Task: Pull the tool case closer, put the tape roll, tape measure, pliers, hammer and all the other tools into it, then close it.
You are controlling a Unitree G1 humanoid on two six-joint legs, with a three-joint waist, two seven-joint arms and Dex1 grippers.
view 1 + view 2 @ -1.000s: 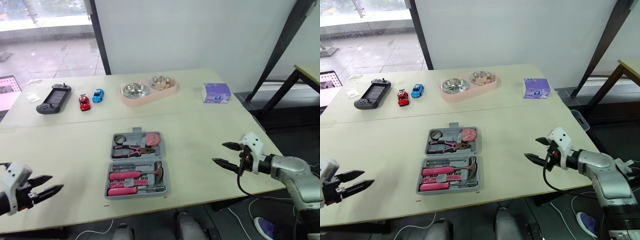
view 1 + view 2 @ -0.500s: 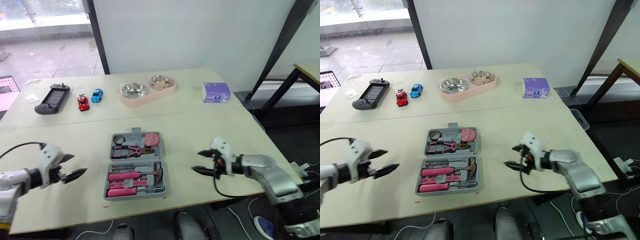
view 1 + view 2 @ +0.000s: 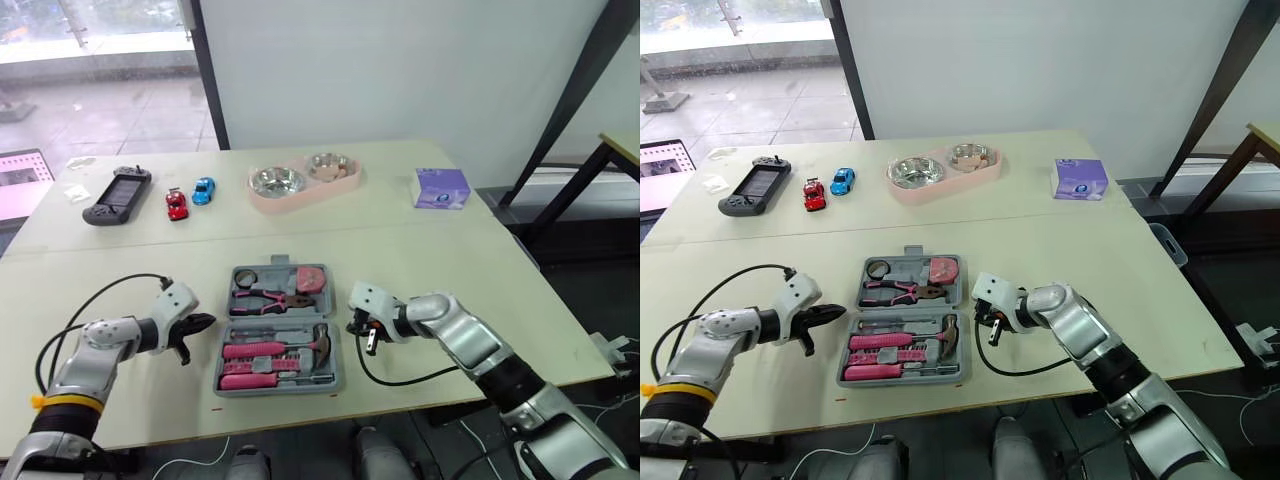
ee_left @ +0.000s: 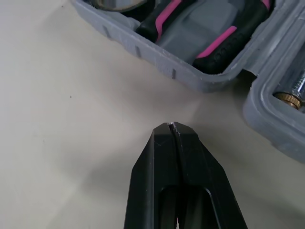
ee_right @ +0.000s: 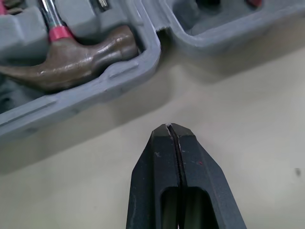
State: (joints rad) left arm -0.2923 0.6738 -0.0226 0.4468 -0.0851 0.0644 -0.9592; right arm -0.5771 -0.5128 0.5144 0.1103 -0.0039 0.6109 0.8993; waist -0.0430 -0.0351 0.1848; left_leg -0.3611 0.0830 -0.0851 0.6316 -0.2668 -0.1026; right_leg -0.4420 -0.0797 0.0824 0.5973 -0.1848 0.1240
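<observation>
The tool case [image 3: 280, 319] was seen lying open and flat near the middle of the worktop [image 3: 420, 260], towards its near edge. The tape roll [image 3: 245, 279], pliers [image 3: 268, 296] and tape measure [image 3: 310, 279] were seated in the far half. The hammer [image 5: 81, 55] and pink-handled drivers [image 3: 250, 351] were seated in the near half.

The left tool [image 4: 171, 125] was held with its fingers pressed together, low over the worktop just beside the case's left wall near the hinge, not touching it. The right tool [image 5: 170, 126] was likewise closed and empty, just beside the right wall by the hammer head, with a gap left between.

The packing was judged done, with the closing left. The case was judged to be stiff moulded plastic, made fairly heavy by the steel inside, and likely to slide on the smooth worktop if pushed from one side only. The near half, carrying the hammer, was judged best left down. The far half was judged best taken at its outer rim or side walls, well away from the hinge, and folded over slowly, since the pliers and tape measure could slip from their recesses once tipped.
</observation>
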